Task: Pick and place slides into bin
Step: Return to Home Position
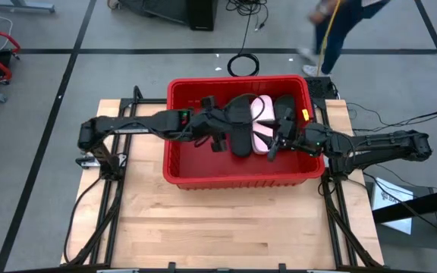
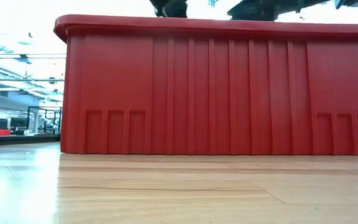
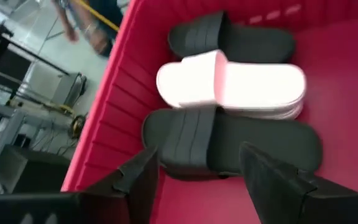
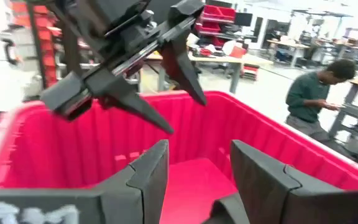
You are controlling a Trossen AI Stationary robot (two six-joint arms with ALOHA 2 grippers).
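Observation:
The red bin point(image 1: 234, 82) stands on the far half of the wooden table and fills the low view point(image 2: 216, 87). Three slides lie side by side on its floor: a black one point(image 3: 229, 40), a pink-white one point(image 3: 229, 87) and another black one point(image 3: 229, 140). My left gripper point(image 3: 197, 155) hangs open above the nearest black slide, clear of it, with nothing between its fingers; the right wrist view shows it point(image 4: 185, 117) open above the bin. My right gripper point(image 4: 199, 149) is open and empty, level over the bin's right part point(image 1: 275, 148).
Bare wooden table point(image 1: 226, 227) stretches from the bin to the near edge. The bin's tall ribbed walls point(image 4: 73, 155) are below both grippers. A cable coil point(image 1: 243, 64) lies on the floor behind the table. People are in the room beyond point(image 4: 316, 93), point(image 1: 340, 30).

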